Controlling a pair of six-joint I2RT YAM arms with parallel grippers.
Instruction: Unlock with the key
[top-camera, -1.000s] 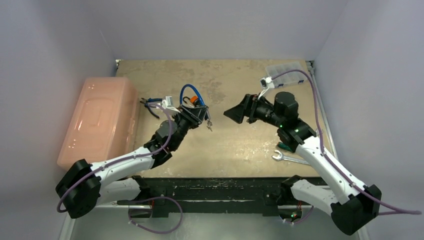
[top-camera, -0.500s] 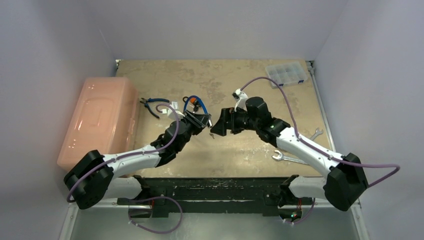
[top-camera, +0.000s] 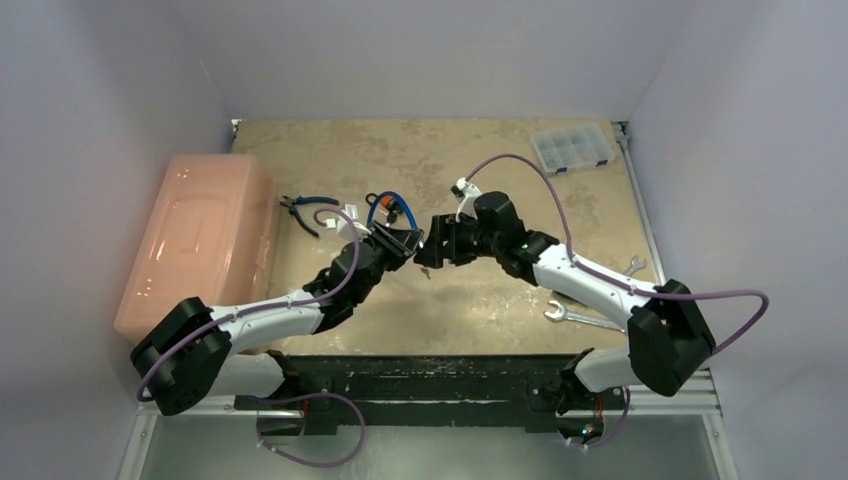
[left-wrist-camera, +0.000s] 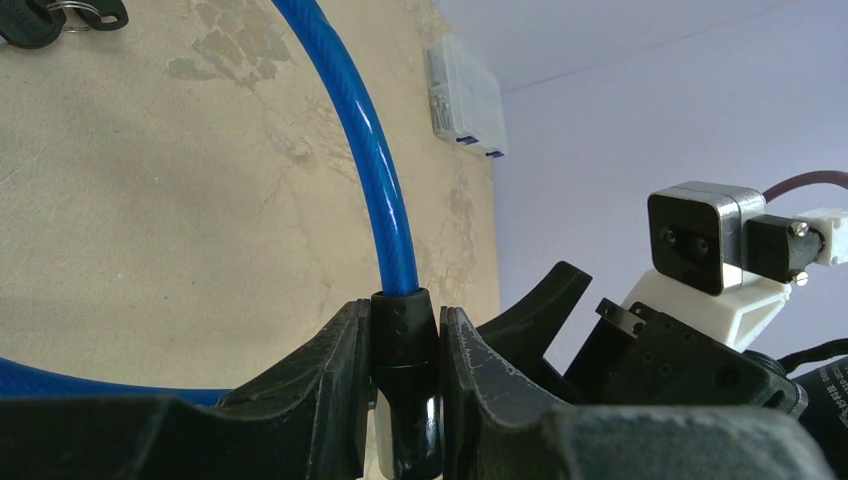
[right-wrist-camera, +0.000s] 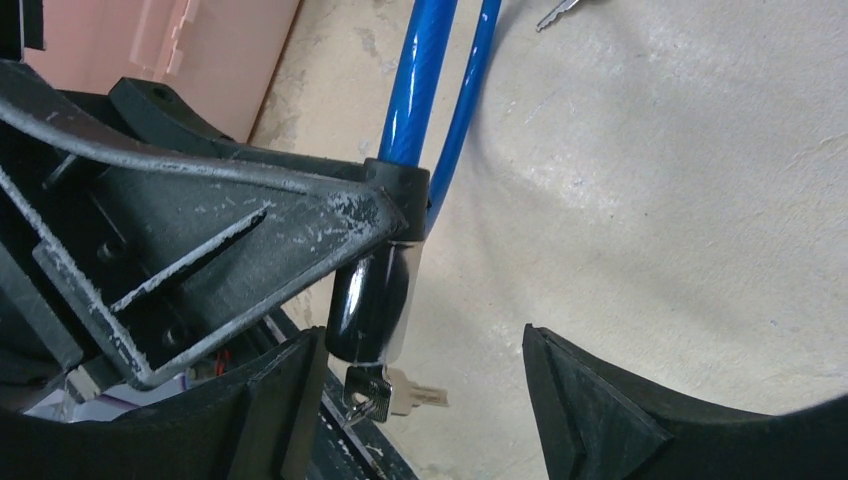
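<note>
Left fingers (left-wrist-camera: 330, 400) clamp the black collar of a blue cable lock (left-wrist-camera: 404, 340), whose cable (left-wrist-camera: 372, 170) arches away above them over the bench (left-wrist-camera: 180, 220). Right fingers (right-wrist-camera: 590, 410) stand spread wide just beside, one on either side of the lock's lower end, touching nothing. Between them, a silver key (right-wrist-camera: 410, 397) on a ring juts out beneath the chromed barrel (right-wrist-camera: 366, 300). Whether the key sits in the keyhole cannot be made out, as the keyhole is hidden. The left wrist camera cuts the barrel off at its bottom edge. Seen from overhead, both pairs of fingers meet mid-bench and mask the lock's barrel but not its blue cable. Beyond the left fingers, spare keys (left-wrist-camera: 35, 18) lie half out of frame, and a clear compartment box (left-wrist-camera: 465, 100) sits farther off.
</note>
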